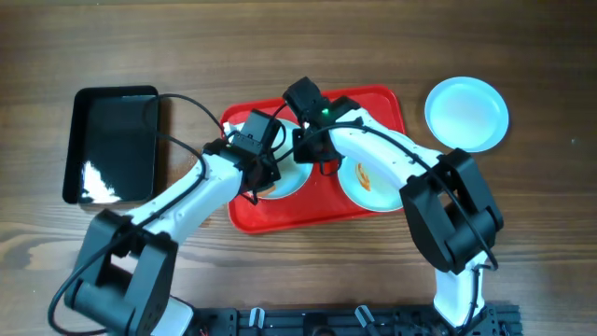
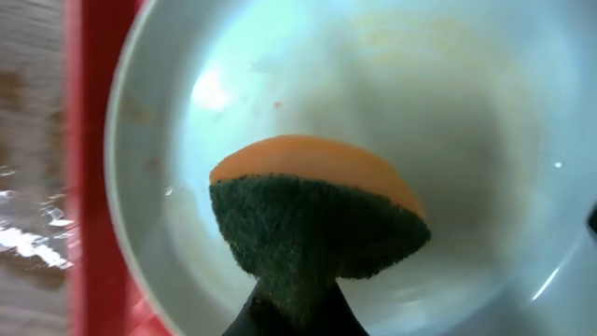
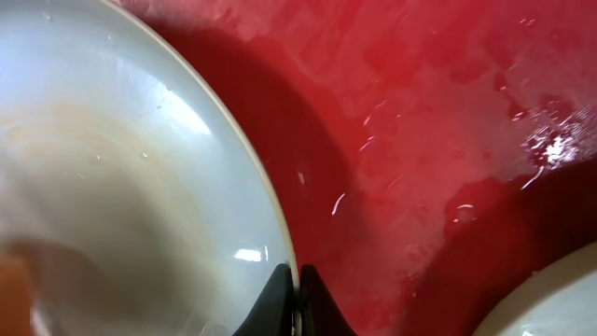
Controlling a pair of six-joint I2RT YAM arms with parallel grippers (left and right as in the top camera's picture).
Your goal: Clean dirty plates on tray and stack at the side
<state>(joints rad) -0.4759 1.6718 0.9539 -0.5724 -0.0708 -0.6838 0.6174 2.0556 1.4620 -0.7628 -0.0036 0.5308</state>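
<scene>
The red tray holds two plates. The left plate lies under both grippers; it fills the left wrist view and shows faint pale orange streaks. My left gripper is shut on an orange sponge with a dark green scrub side, pressed on that plate. My right gripper is shut on that plate's rim, with wet red tray beside it. The right plate on the tray has an orange-red smear. A third, clean plate lies on the table right of the tray.
A glossy black tray sits on the wooden table left of the red tray. The right arm reaches over the red tray's middle, the left arm over its left part. The edge of the smeared plate shows at the lower right of the right wrist view.
</scene>
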